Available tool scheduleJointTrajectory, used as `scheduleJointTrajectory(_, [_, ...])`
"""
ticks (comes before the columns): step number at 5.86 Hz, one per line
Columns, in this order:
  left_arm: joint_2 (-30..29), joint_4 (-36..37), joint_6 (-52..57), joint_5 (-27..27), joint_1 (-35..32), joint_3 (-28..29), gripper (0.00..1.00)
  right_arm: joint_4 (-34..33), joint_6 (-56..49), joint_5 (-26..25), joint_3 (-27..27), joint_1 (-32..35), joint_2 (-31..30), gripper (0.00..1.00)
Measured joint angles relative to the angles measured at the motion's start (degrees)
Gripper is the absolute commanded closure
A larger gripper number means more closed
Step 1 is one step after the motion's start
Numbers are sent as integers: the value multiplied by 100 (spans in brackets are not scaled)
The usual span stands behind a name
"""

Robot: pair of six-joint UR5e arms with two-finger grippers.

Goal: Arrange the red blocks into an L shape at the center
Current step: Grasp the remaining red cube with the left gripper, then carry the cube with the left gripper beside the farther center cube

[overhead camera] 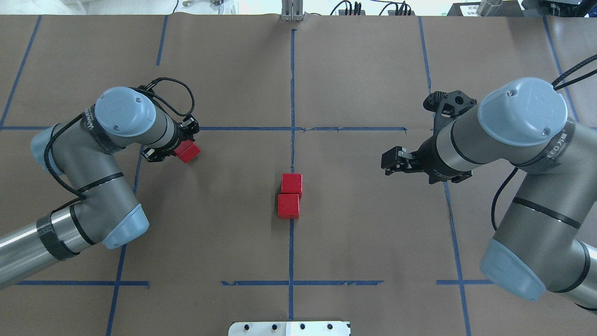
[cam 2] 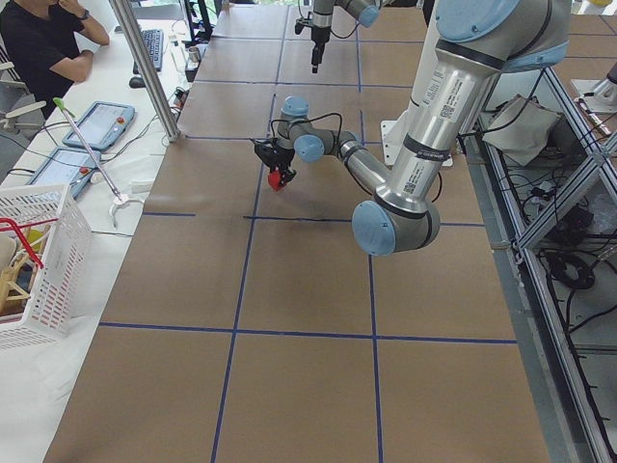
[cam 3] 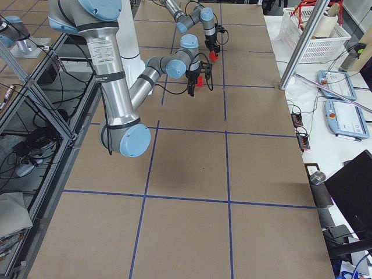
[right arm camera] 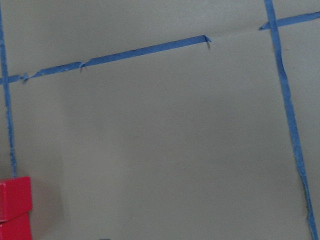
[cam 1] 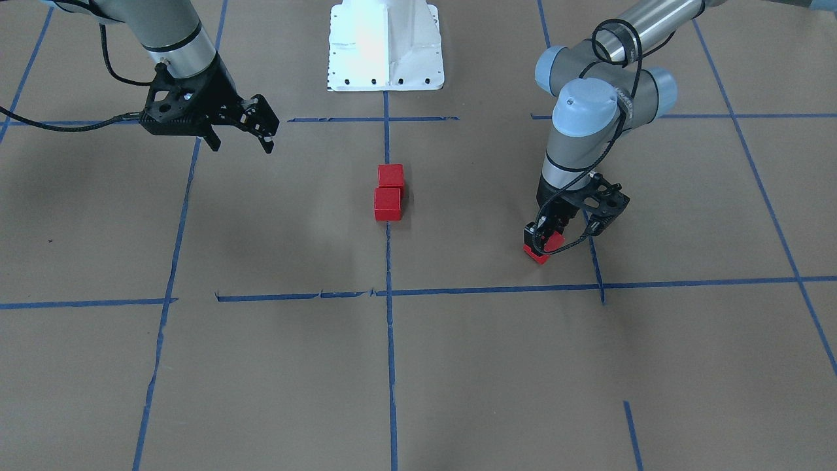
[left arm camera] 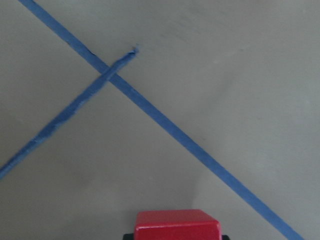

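Two red blocks (overhead camera: pixel 292 184) (overhead camera: pixel 288 206) sit touching, one behind the other, on the vertical blue tape line of the center (overhead camera: pixel 292 154); they also show as red blocks (cam 1: pixel 390 175) (cam 1: pixel 388 204) from the front. A third red block (overhead camera: pixel 188 151) is off to the left, low over the paper. My left gripper (cam 1: pixel 543 241) is shut on it, and the left wrist view shows this block (left arm camera: pixel 177 224) between the fingers. My right gripper (cam 1: pixel 241 145) hangs open and empty, right of the pair.
The white robot base plate (cam 1: pixel 386 46) stands on the near side of the center cell. Blue tape lines divide the brown paper into cells. Beside the table on the far side are a white basket (cam 2: pixel 39 260), tablets and a seated person (cam 2: pixel 39 39).
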Motion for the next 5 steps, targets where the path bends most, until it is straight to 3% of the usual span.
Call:
scheduleJointTrajectory(3, [-789,1075,-2894,268,622,-19,96,0,-24,-43,-24,100,-139,0])
scheduleJointTrajectory(5, [-1169,1686,-4195,302,942,-7,95,7,-15,-45,-23,100,-147,0])
